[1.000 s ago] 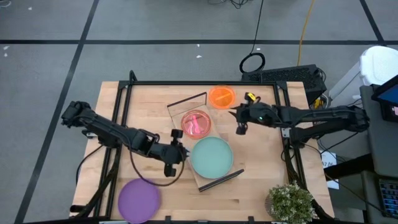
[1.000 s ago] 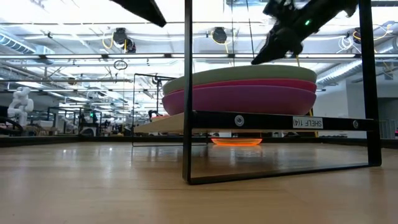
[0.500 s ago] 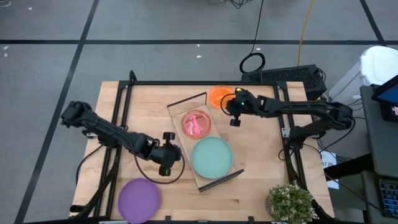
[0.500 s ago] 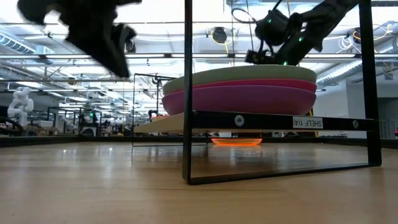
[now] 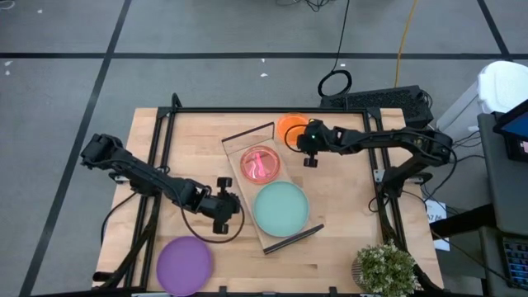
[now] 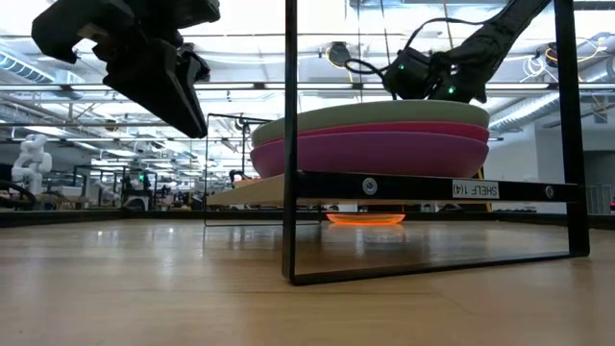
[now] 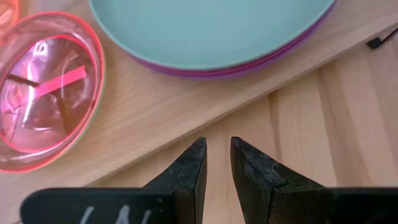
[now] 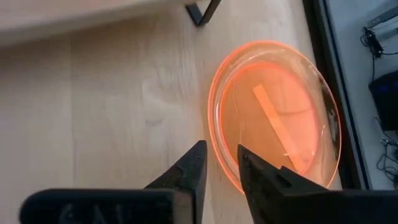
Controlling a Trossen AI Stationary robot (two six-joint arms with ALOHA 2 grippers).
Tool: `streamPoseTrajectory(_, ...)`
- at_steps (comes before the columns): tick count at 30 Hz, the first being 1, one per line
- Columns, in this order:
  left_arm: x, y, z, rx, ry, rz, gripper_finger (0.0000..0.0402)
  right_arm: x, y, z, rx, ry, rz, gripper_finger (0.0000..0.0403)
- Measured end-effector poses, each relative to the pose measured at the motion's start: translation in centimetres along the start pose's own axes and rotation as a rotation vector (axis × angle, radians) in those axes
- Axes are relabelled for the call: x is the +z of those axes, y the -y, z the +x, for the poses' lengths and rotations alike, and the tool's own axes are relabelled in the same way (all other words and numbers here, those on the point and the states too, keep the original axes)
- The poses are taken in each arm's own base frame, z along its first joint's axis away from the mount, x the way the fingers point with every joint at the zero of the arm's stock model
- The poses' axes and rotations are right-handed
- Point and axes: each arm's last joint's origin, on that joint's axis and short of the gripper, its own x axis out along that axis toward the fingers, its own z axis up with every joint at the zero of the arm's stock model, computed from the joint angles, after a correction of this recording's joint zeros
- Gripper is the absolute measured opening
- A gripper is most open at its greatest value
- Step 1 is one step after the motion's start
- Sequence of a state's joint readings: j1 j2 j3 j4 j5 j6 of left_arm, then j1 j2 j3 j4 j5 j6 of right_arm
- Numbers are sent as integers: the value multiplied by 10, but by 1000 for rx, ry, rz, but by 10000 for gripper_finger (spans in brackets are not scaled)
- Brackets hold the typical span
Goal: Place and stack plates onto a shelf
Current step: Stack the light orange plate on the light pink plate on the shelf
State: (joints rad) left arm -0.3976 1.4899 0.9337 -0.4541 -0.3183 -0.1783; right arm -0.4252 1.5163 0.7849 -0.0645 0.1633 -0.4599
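The shelf (image 5: 242,188) lies slantwise mid-table. On it sits a teal plate (image 5: 280,206) stacked on a magenta one (image 6: 375,152). Beside them is a pink divided plate (image 5: 260,163) with a green rim under it (image 7: 101,84). An orange divided plate (image 5: 290,126) rests flat on the table past the shelf's far end. A purple plate (image 5: 184,264) lies near the table's near left corner. My left gripper (image 5: 224,208) hovers left of the shelf, fingers narrowly apart (image 7: 217,152). My right gripper (image 5: 307,153) hangs above the orange plate's rim (image 8: 214,134), fingers slightly apart (image 8: 222,158).
Thin black wire frames stand at the shelf's short ends (image 5: 247,132) (image 5: 293,235). A black rail frame (image 5: 272,110) borders the table's far edge. A potted plant (image 5: 386,268) sits at the near right corner. Bare wood lies right of the shelf (image 5: 346,206).
My right gripper has come down, staying by the orange plate. My left gripper has drawn back from the teal plate toward the table's left and turned. The plates have stayed put.
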Motion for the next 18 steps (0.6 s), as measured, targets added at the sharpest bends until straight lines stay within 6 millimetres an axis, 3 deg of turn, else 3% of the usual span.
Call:
streamPoseTrajectory(9, 3, 8, -2, -26, 49, 14, 79, -3, -3, 8, -4, -33, -25, 125)
streamPoseTrajectory(18, 4, 11, -3, -33, 60, 19, 79, 0, -1, 9, -14, -3, -28, 130)
